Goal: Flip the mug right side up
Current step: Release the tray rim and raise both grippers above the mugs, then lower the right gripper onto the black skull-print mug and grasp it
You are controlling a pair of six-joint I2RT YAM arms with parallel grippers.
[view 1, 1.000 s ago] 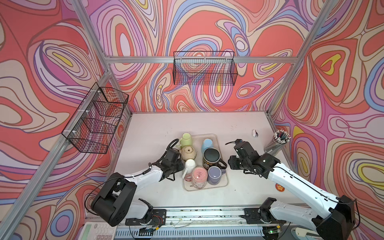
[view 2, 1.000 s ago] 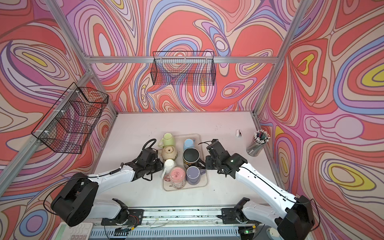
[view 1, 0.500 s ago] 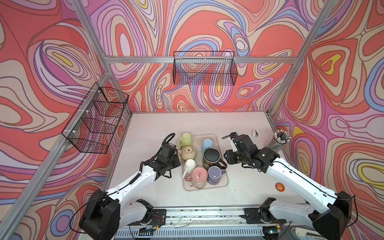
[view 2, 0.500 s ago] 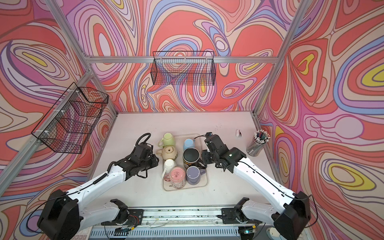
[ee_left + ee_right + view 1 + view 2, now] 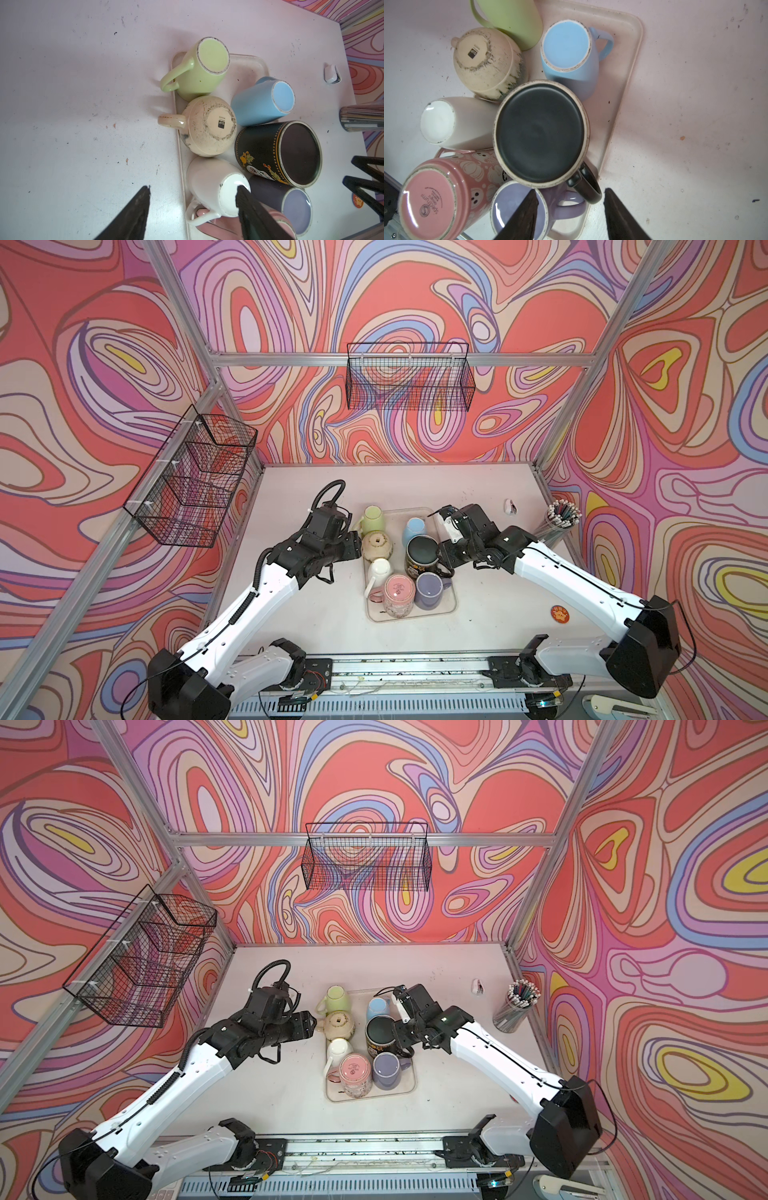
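Left gripper (image 5: 193, 189): jaws wide apart and empty, positioned at the left edge of the tray (image 5: 620, 79), just beside the cream mug (image 5: 209, 126) and white mug (image 5: 207, 182). Right gripper (image 5: 571, 192): jaws apart, nothing clamped. The handle (image 5: 588, 187) of the black mug (image 5: 540, 133) shows between them; contact cannot be confirmed. Black mug stands base-up mid-tray, crowded by the blue mug (image 5: 566, 45) and purple mug (image 5: 517, 209). All seven mugs on the tray are inverted.
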